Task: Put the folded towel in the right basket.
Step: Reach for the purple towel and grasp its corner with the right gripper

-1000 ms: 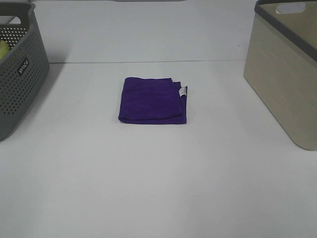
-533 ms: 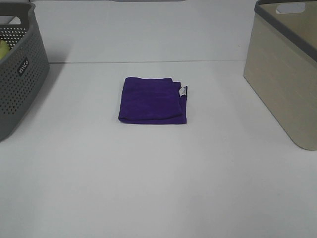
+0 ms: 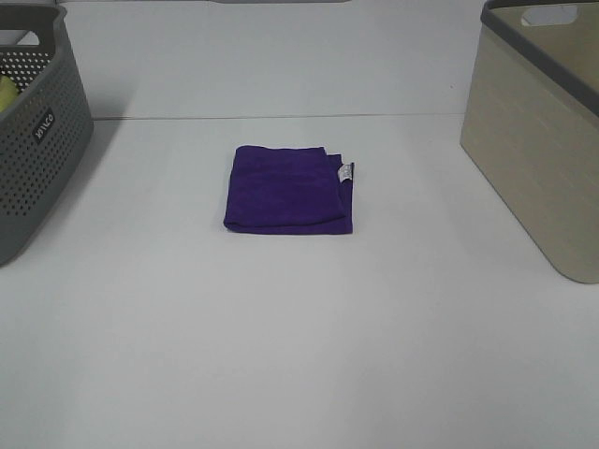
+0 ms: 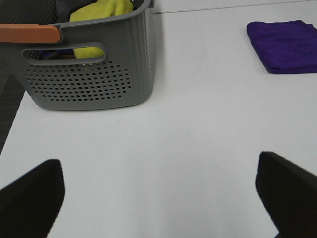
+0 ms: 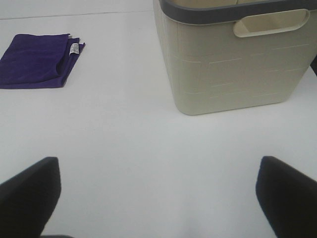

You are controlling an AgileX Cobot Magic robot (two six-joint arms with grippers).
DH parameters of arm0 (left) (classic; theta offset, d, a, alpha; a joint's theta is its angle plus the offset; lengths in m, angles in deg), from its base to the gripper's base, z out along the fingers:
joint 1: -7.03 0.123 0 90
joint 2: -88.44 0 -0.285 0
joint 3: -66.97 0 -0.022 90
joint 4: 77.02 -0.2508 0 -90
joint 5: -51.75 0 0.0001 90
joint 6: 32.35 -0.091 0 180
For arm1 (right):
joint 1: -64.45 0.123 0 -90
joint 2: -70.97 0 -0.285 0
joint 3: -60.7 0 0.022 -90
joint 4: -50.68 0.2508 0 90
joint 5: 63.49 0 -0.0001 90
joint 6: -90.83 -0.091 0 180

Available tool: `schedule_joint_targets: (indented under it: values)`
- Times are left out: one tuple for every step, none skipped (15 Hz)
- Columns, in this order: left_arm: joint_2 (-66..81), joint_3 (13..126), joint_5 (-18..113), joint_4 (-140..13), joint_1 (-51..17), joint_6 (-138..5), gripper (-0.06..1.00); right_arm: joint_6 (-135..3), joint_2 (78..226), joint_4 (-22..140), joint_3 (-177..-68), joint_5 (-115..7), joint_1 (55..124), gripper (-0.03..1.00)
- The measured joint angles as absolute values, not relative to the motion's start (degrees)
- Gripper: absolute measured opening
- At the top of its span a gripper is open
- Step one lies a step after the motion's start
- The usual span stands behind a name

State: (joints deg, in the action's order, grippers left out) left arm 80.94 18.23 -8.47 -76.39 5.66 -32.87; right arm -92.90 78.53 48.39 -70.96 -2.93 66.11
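A folded purple towel (image 3: 288,189) with a small white tag lies flat in the middle of the white table. It also shows in the left wrist view (image 4: 286,45) and the right wrist view (image 5: 37,67). The beige right basket (image 3: 541,131) stands at the table's right edge; it fills the upper right of the right wrist view (image 5: 232,54). Neither arm shows in the exterior high view. My left gripper (image 4: 158,198) is open and empty, far from the towel. My right gripper (image 5: 158,198) is open and empty, in front of the beige basket.
A grey perforated basket (image 3: 33,131) stands at the table's left edge. In the left wrist view (image 4: 94,74) it holds yellow cloth (image 4: 101,12). The white table (image 3: 299,355) reaches the front of the view.
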Motion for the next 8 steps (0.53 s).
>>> schedule_joint_targets:
  values:
    - [80.94, 18.23, -8.47, -76.39, 5.66, -32.87, 0.99, -92.90, 78.53, 48.39, -70.96, -2.93, 66.11, 0.98]
    - [80.94, 18.23, -8.47, -76.39, 5.66, -32.87, 0.99, -92.90, 78.53, 48.39, -70.96, -2.93, 66.11, 0.98]
    - [80.94, 18.23, -8.47, -76.39, 5.66, -32.87, 0.99, -92.90, 78.53, 48.39, -70.96, -2.93, 66.11, 0.98]
    - [80.94, 18.23, -8.47, -76.39, 5.66, -32.87, 0.99, -92.90, 78.53, 48.39, -70.96, -2.93, 66.11, 0.98]
    - [80.94, 18.23, -8.47, -76.39, 5.66, -32.87, 0.99, -92.90, 78.53, 48.39, -70.96, -2.93, 66.11, 0.98]
    - [80.94, 18.23, -8.47, -76.39, 5.66, -32.87, 0.99, -92.90, 78.53, 48.39, -70.96, -2.93, 66.11, 0.98]
    - [80.94, 18.23, -8.47, -76.39, 5.66, -32.87, 0.99, -92.90, 78.53, 48.39, -70.96, -2.93, 66.11, 0.98]
    - [80.94, 18.23, -8.47, -76.39, 5.66, -32.87, 0.99, -92.90, 78.53, 48.39, -70.96, -2.93, 66.11, 0.98]
